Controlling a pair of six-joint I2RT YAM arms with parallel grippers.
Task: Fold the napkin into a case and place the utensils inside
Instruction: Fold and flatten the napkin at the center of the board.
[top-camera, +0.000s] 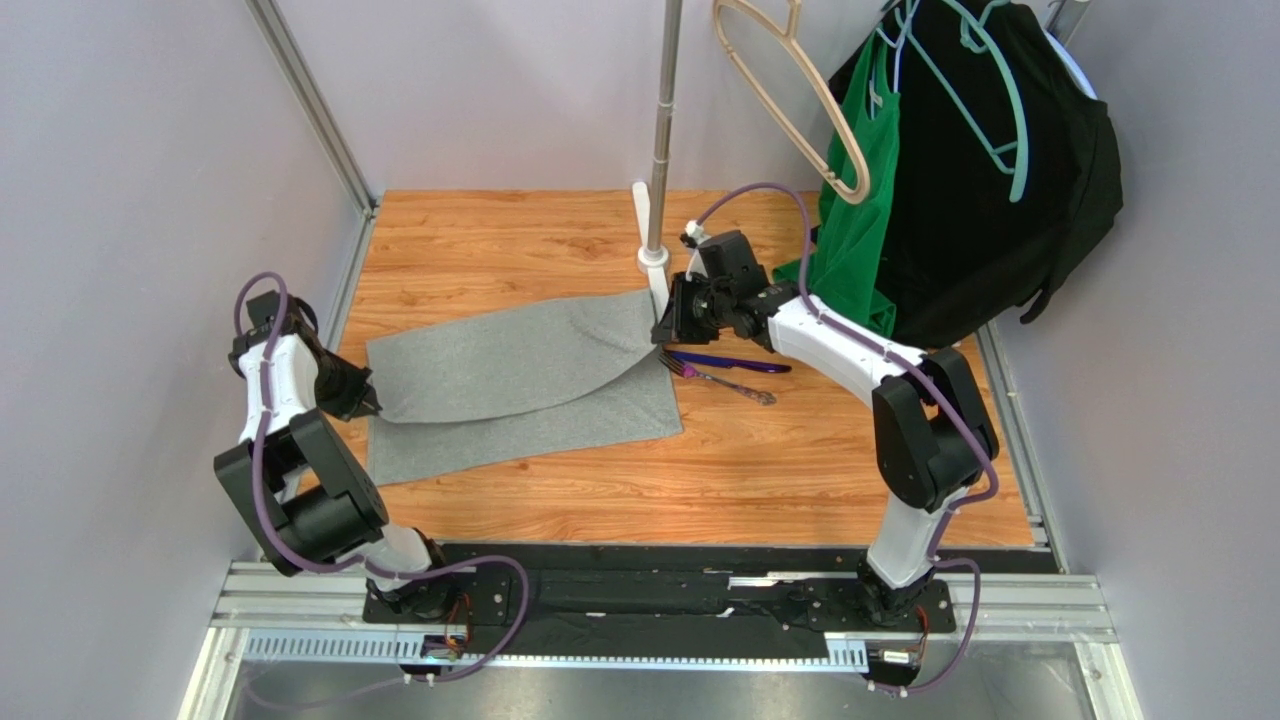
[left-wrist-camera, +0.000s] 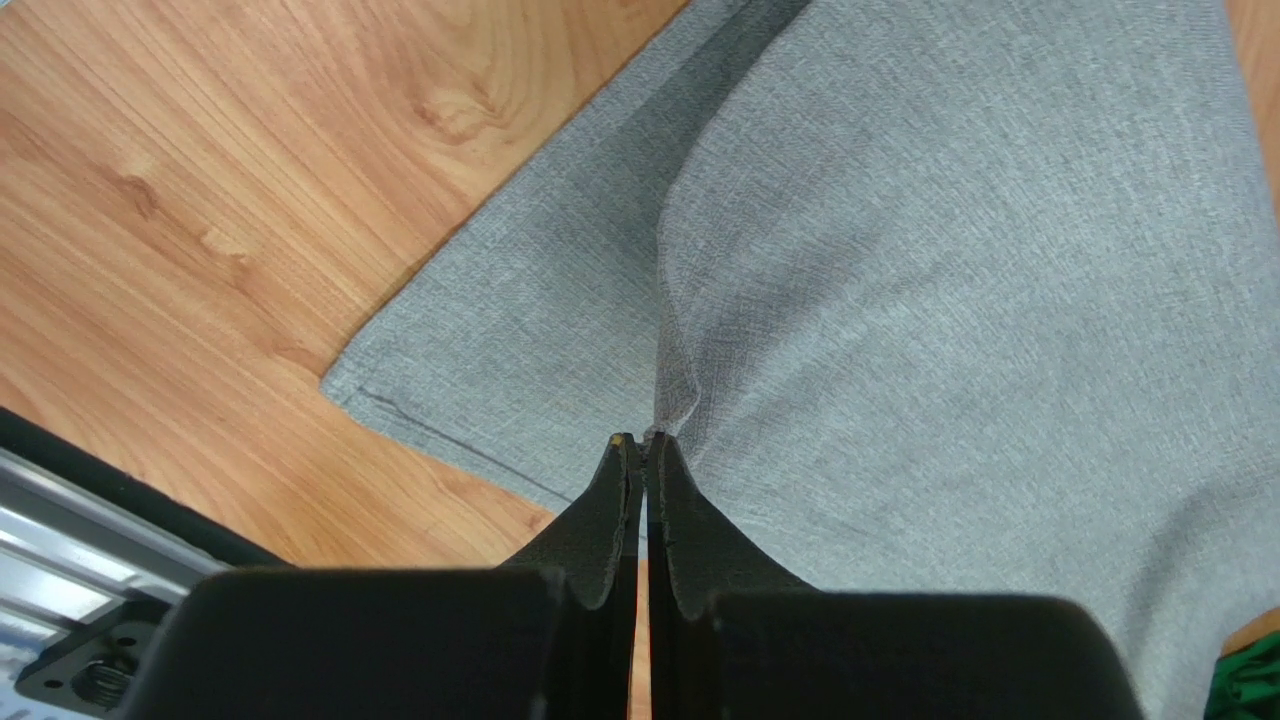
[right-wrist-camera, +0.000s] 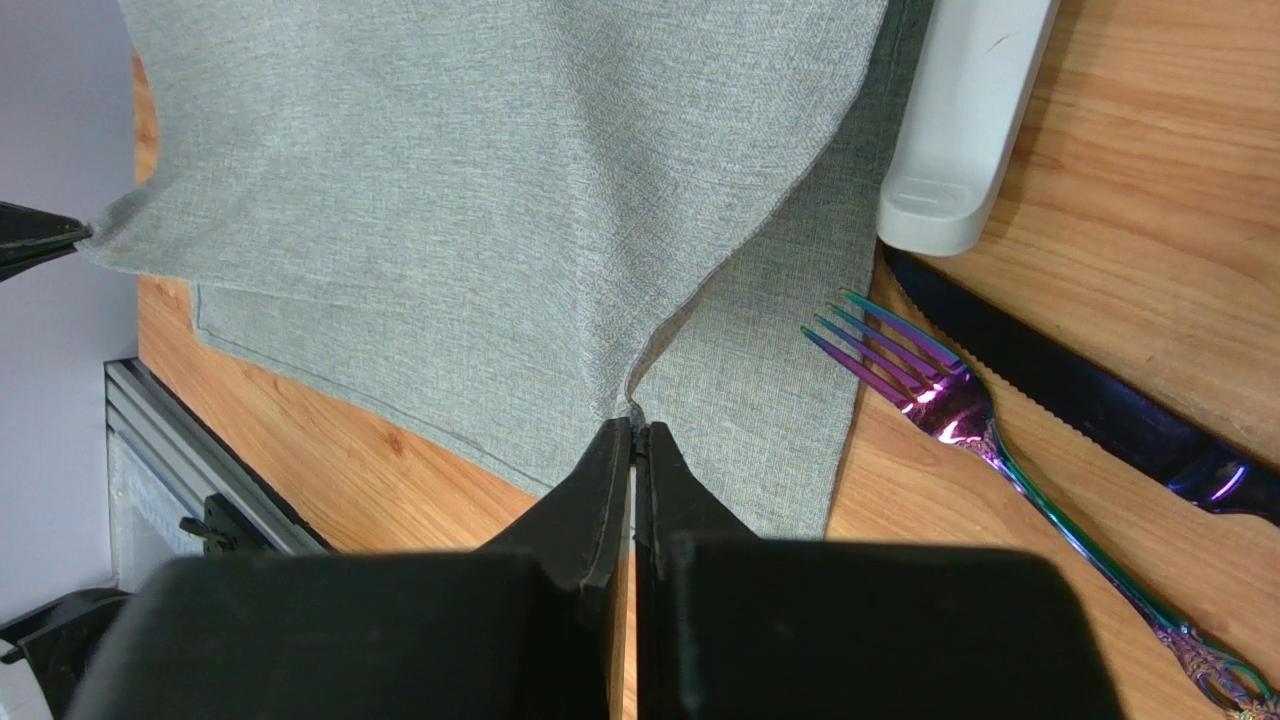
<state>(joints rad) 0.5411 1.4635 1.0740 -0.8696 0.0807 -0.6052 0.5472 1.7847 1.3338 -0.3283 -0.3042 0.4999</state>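
Lighting bright, even, diffuse; soft shadow under the raised fold of the heather-grey woven cloth napkin (right-wrist-camera: 496, 180) just ahead of the right gripper (right-wrist-camera: 633, 432). Weave sharp, the gripper's black base blurred; small glints on the iridescent metal fork (right-wrist-camera: 962, 408) beside it.

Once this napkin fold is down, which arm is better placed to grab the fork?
Right, probably: the right fingers pinch the napkin beside the fork; the left fingers hold its far end.

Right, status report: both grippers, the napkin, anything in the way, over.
Left gripper shut on napkin edge. Right gripper shut on opposite edge. Folded over, layers not aligned. Fork and knife alongside, white stand base close.
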